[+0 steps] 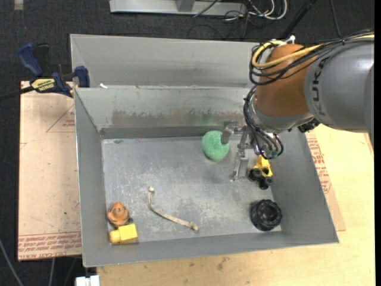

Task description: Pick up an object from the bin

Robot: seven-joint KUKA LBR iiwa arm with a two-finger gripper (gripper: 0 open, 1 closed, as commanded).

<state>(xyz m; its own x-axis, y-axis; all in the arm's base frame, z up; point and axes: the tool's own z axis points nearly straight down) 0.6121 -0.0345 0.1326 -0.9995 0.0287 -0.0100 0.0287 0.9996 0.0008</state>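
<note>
Even, fairly bright light falls from above on the bin [172, 171]; its grey metal gives a dull, patchy sheen; shadows inside are soft and short; the dark room floor [59, 5] around it lies dim.

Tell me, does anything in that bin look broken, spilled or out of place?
Nothing looks broken or spilled. The bin just holds a few scattered things: a green ball beside the gripper, a black round piece, a bent beige strip a yellow block, an orange piece and a small yellow-and-black item.
</note>
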